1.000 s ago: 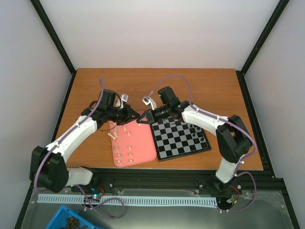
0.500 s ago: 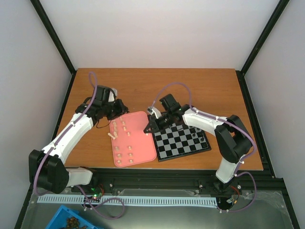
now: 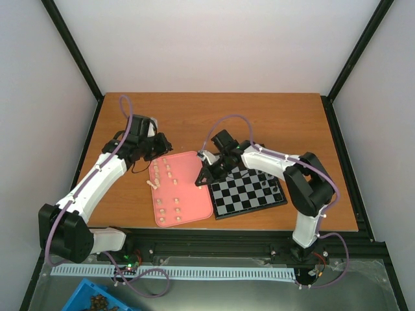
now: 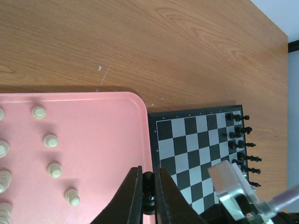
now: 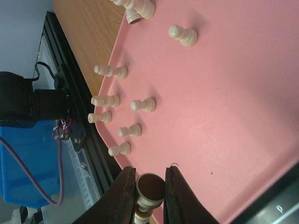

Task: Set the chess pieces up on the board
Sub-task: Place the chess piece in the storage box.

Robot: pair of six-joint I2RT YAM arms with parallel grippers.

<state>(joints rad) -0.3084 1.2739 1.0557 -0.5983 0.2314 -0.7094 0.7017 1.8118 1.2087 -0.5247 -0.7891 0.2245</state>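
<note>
Two pieces are pinched: the right gripper (image 5: 149,176) clamps a cream piece (image 5: 150,188), the left gripper (image 4: 148,172) a black piece (image 4: 148,192). The board (image 3: 245,192) lies just right of the right gripper, the nearer one, at the top view's centre.

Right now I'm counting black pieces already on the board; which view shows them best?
Left wrist: the black pieces stand out in a row along one board edge. Top external shows them as tiny dark specks; right wrist shows none.

Chess pieces (image 4: 50,140) stand on the tray (image 3: 194,194), just left of the board (image 3: 246,191).
</note>
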